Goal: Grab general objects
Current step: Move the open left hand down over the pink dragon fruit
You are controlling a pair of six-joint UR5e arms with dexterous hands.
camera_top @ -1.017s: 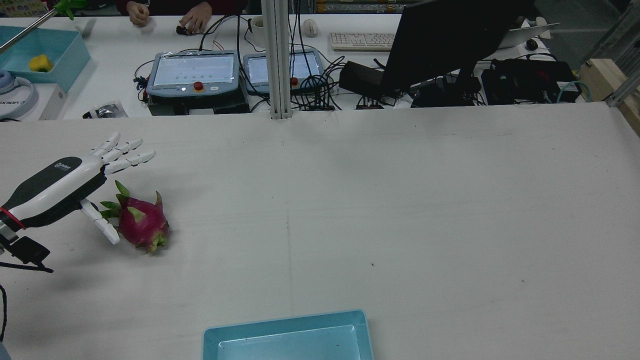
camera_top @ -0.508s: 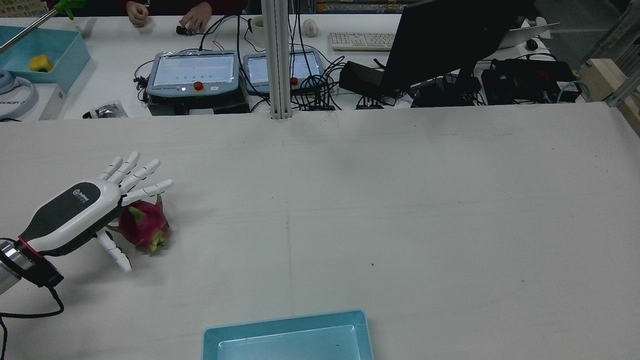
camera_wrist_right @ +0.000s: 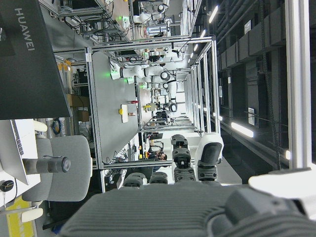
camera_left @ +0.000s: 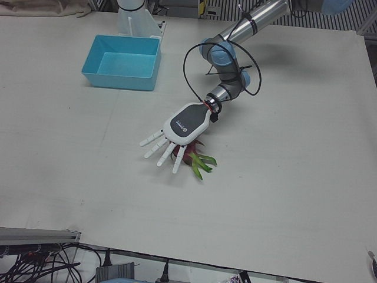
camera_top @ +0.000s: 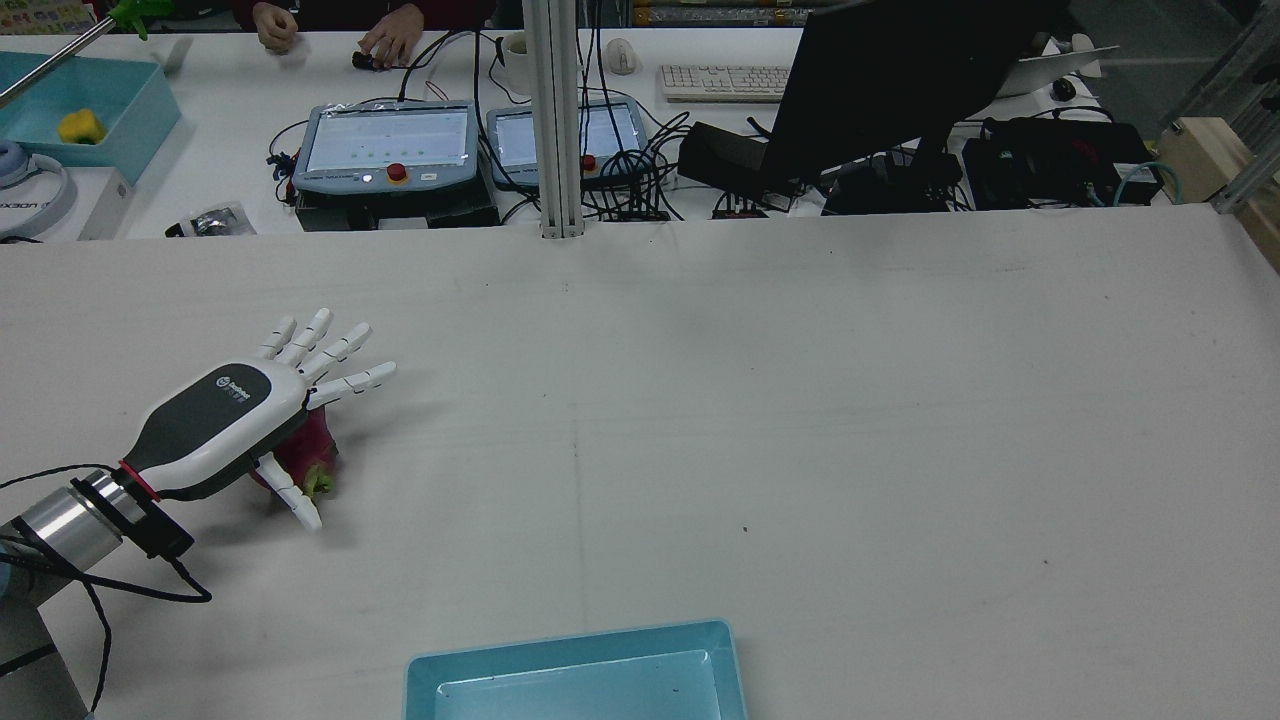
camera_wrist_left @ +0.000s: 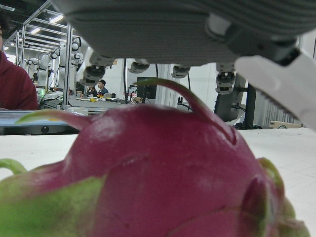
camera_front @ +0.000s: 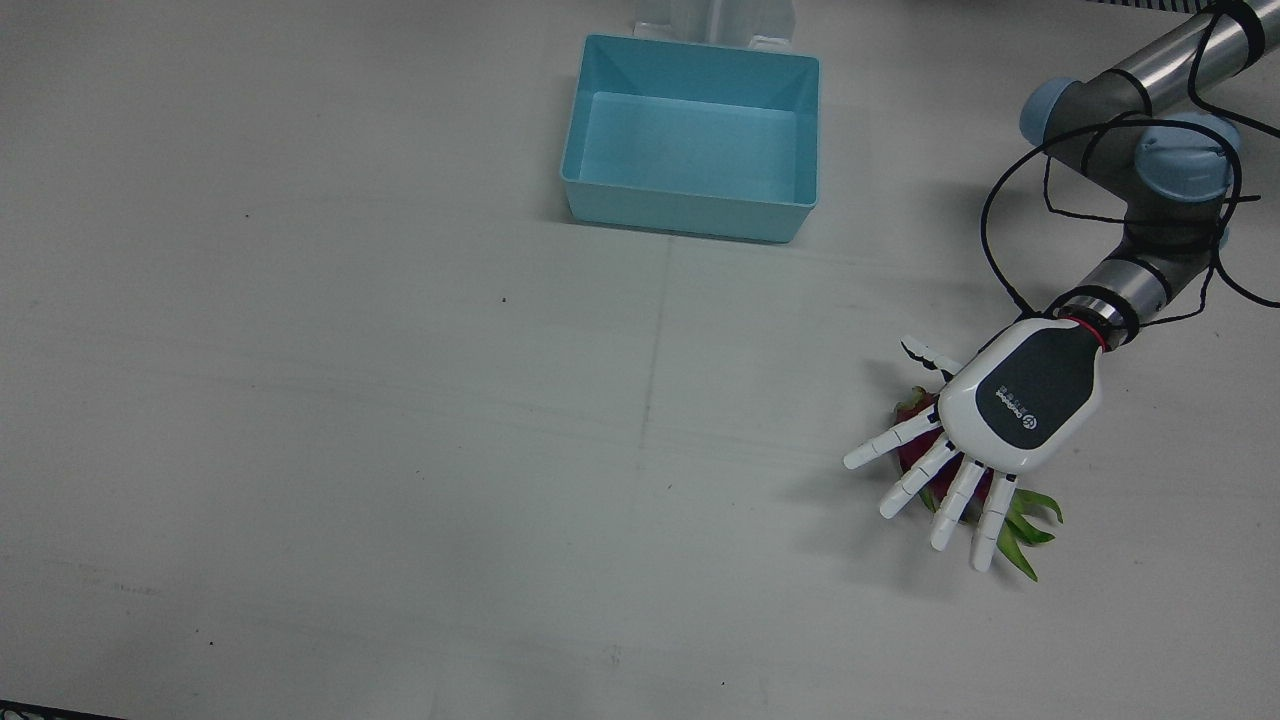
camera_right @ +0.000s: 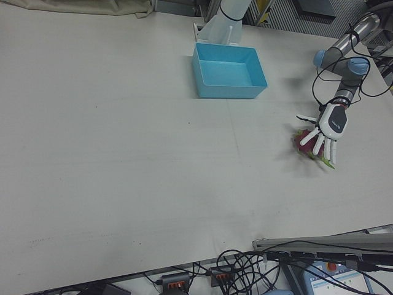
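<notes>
the left hand is hovering palm-down right over the dragon fruit, fingers splayed wide and gripping nothing, seemingly so they can wrap the fruit, which is lying on the table, well apart from the blue bin.

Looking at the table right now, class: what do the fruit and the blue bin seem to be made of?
Fruit: a dragon fruit, perhaps real, perhaps a replica; magenta skin with a dull sheen, green leafy scales.
Blue bin: probably moulded plastic; smooth, even walls, rounded rim.

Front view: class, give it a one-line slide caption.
Left robot hand spread open above a dragon fruit, blue bin beyond.
</notes>
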